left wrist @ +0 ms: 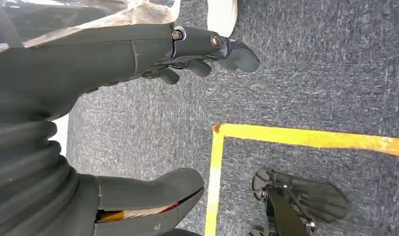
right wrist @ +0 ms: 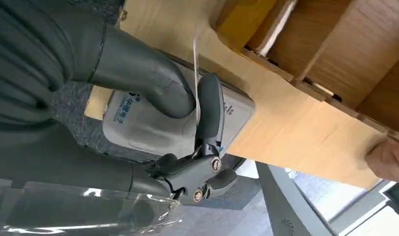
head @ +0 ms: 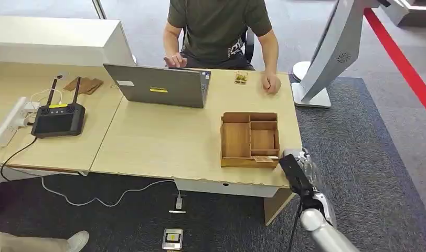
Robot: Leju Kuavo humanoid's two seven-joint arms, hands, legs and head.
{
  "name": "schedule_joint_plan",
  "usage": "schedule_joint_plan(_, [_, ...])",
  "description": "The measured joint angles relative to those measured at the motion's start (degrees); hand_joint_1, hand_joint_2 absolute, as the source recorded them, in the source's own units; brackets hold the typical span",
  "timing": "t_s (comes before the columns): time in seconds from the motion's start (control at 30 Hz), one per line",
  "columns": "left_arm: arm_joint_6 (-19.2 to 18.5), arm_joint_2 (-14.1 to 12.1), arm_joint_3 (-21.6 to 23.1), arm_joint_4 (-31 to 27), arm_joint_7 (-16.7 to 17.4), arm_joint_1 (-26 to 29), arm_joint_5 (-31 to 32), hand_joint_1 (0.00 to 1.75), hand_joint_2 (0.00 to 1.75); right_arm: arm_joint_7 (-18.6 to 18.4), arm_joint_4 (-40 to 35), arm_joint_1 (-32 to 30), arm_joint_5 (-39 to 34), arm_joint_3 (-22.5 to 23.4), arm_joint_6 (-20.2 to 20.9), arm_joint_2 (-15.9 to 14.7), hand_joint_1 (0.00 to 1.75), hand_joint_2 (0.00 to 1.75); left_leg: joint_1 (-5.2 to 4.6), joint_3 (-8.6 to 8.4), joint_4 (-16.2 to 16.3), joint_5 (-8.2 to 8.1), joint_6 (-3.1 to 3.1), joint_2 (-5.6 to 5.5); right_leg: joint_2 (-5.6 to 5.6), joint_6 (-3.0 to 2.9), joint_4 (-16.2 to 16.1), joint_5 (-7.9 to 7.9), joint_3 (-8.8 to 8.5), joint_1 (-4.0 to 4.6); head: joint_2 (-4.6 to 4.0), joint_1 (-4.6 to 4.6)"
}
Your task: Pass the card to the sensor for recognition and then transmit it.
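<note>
- Right hand (right wrist: 187, 128) pinches a thin white card (right wrist: 195, 73) edge-on, right over the grey sensor (right wrist: 138, 125) at the surface's (head: 158, 142) near right corner.
- Wooden tray (head: 249, 139) just beside it; laptop (head: 158, 85) and a person (head: 221, 31) at the far edge.
- Left hand (left wrist: 153, 64) hangs over grey carpet (left wrist: 310, 73), fingers loosely apart, holding nothing.

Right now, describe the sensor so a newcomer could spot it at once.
Start at the light wooden table and go to its corner nearest the robot's right hand. Just past the wooden organiser sits the sensor, under the thin white card that hand holds edge-on. It is a pale grey rounded pad with blue print, unlike the brown wood around it.
</note>
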State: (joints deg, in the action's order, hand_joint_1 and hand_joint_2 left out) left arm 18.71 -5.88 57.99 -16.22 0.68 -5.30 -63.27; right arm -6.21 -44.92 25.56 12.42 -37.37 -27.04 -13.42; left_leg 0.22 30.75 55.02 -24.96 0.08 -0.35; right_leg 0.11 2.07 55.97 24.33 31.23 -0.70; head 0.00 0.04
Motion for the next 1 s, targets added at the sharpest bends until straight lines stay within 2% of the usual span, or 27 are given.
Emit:
schedule_joint_plan(0.33, [0.26,-0.09,0.00,-0.11,0.00,0.01,-1.03,0.00,1.75,-2.91,-2.34,-0.27,-0.74,-1.82,-1.88,-1.75,1.75,1.75,0.00,0.00,0.00,0.00,0.00,0.00,0.00,0.00,0.00,0.00,0.00,0.00,0.00,0.00])
schedule_joint_plan(0.53, [0.31,-0.20,0.17,-0.11,-0.11,0.01,-1.71,0.00,1.75,-6.01,-9.73,-0.22,2.98,-2.49,-3.87,-4.37,1.75,1.75,-0.01,-0.01,0.00,0.00,0.00,0.02,0.00,0.00,0.00,-0.01,-0.02,0.00,0.00,0.00])
schedule_joint_plan(0.7, [0.13,-0.33,0.74,-0.11,-0.57,0.00,-2.21,0.00,1.75,-9.44,-18.48,0.34,10.44,-2.28,-3.94,-6.40,1.75,1.75,-0.01,-0.02,0.00,0.01,0.00,0.03,0.01,-0.01,0.01,-0.02,-0.01,0.00,0.00,-0.02])
schedule_joint_plan(0.83, [-0.24,-0.35,1.16,-0.11,-0.74,-0.07,-2.01,0.00,1.75,-10.73,-24.66,1.39,14.56,-0.96,-1.92,-7.02,1.75,1.75,-0.01,-0.03,0.00,0.01,0.00,0.02,0.01,-0.01,0.01,-0.02,-0.03,0.01,0.00,0.00])
schedule_joint_plan(1.0, [-0.70,-0.35,2.23,-0.11,-0.46,-0.50,-0.94,0.00,1.75,-9.66,-30.56,3.36,12.04,0.28,3.50,-6.95,1.75,1.75,-0.01,-0.03,0.00,0.01,0.00,0.03,0.01,-0.01,0.02,-0.02,-0.04,0.01,0.00,0.00])
